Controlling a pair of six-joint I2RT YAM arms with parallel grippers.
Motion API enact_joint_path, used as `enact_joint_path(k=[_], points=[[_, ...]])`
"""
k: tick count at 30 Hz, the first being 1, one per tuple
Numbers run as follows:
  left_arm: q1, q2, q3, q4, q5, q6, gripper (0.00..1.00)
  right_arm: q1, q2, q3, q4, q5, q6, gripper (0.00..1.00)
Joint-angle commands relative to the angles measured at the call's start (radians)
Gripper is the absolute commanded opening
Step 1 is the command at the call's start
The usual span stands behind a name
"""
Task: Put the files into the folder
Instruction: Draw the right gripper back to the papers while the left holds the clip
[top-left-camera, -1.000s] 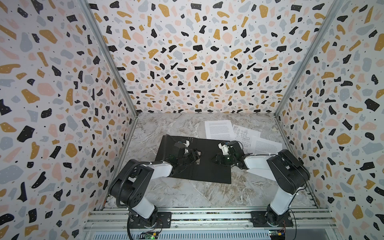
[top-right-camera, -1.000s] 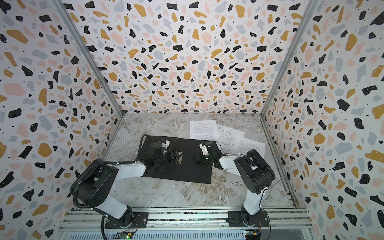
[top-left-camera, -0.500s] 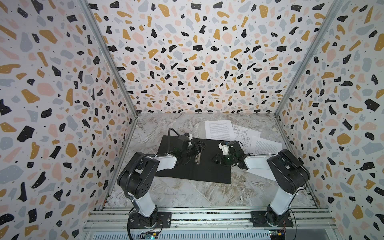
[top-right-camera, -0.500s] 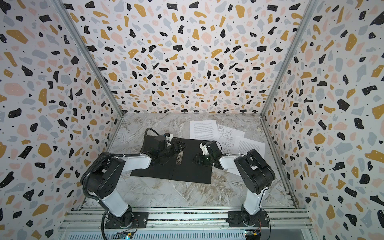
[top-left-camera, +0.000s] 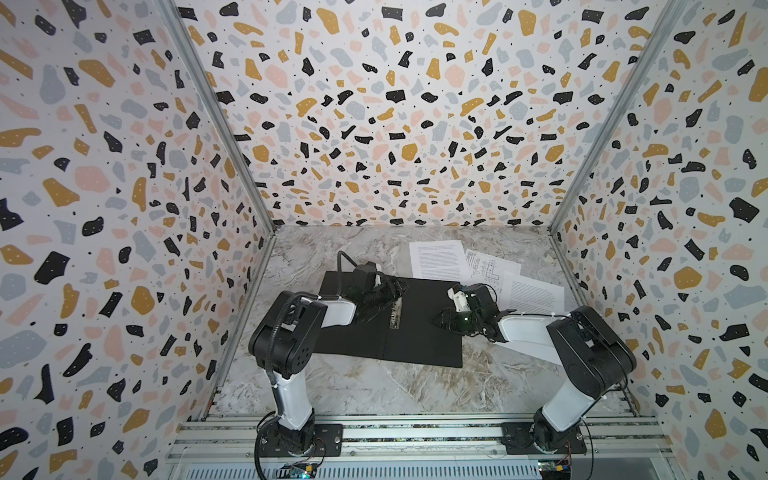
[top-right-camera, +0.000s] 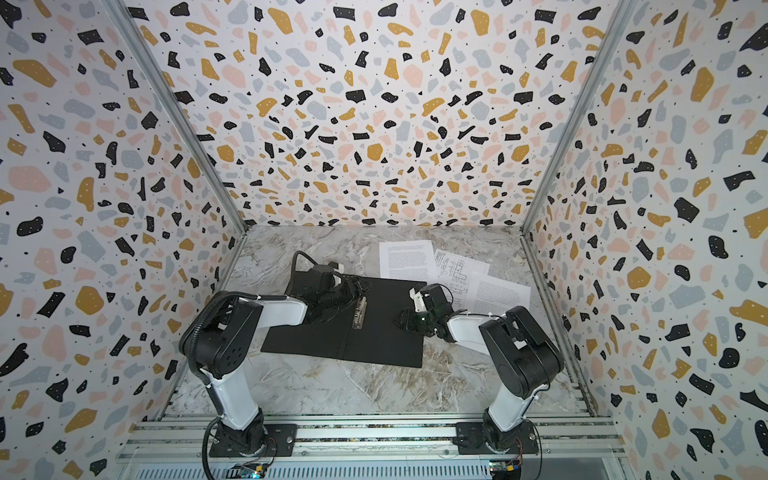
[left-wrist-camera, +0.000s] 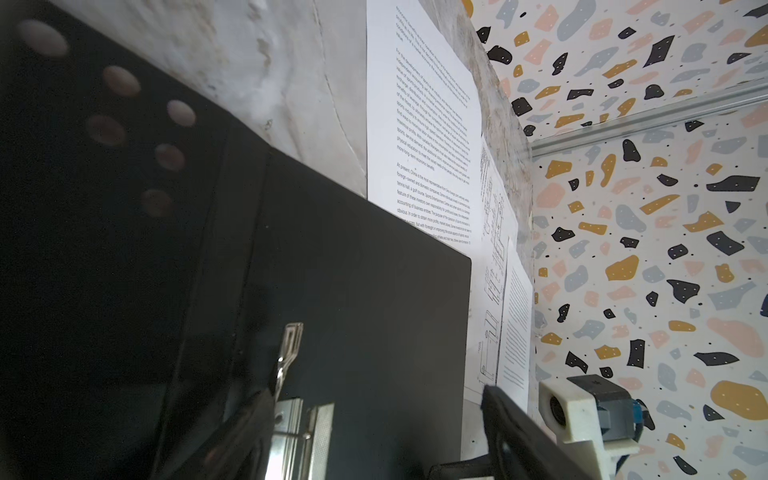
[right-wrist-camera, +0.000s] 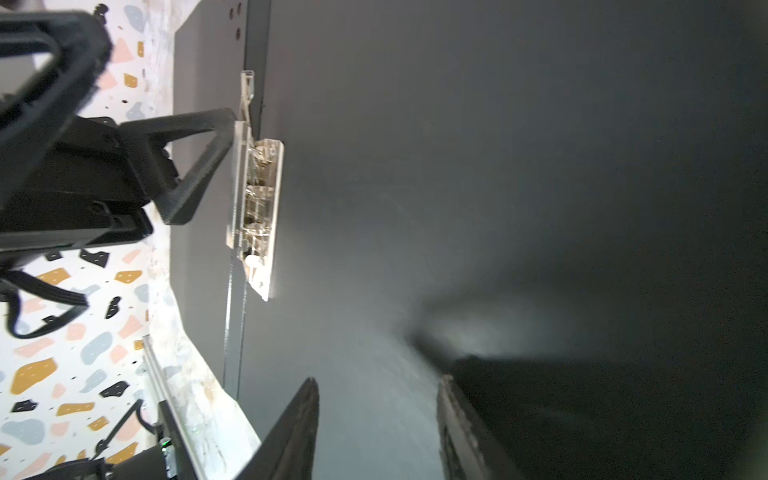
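Folder (top-left-camera: 419, 336) lies open mid-worktop (top-left-camera: 374, 386); files (top-left-camera: 436, 259) fanned toward the far-right corner, none in. Left pincer (left-wrist-camera: 378, 399) is wide open and empty, one finger at the spine clip (right-wrist-camera: 257, 208). Right pincer (right-wrist-camera: 378, 384) is half open and empty, over the folder. We read this as the clip-opening step; next we lift the lever.

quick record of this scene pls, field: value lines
folder: flat rectangular folder, black inside up, open on marbled table
clip: metal spine clip along the fold
files: far white printed-text paper sheet, white line-drawing paper sheet, near white printed-text paper sheet; overlapping on table beyond folder, none inside
left gripper: open, one finger against clip
right gripper: open, empty, over folder's right half
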Motion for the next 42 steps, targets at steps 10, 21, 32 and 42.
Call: enact_joint_path(k=[10,21,32,42], points=[[0.004,-0.191,-0.112,-0.040,-0.059,0.117,0.81,-0.113,-0.177,-0.085,-0.105,0.084,-0.082,0.59],[0.019,-0.270,-0.210,-0.044,-0.096,0.148,0.82,-0.155,-0.114,-0.083,-0.106,0.055,-0.109,0.66],[0.028,-0.352,-0.304,-0.019,-0.124,0.151,0.83,-0.154,0.008,0.003,-0.048,-0.044,-0.089,0.62],[0.029,-0.387,-0.383,0.024,-0.133,0.131,0.83,-0.146,0.083,0.117,-0.025,-0.110,-0.066,0.60]])
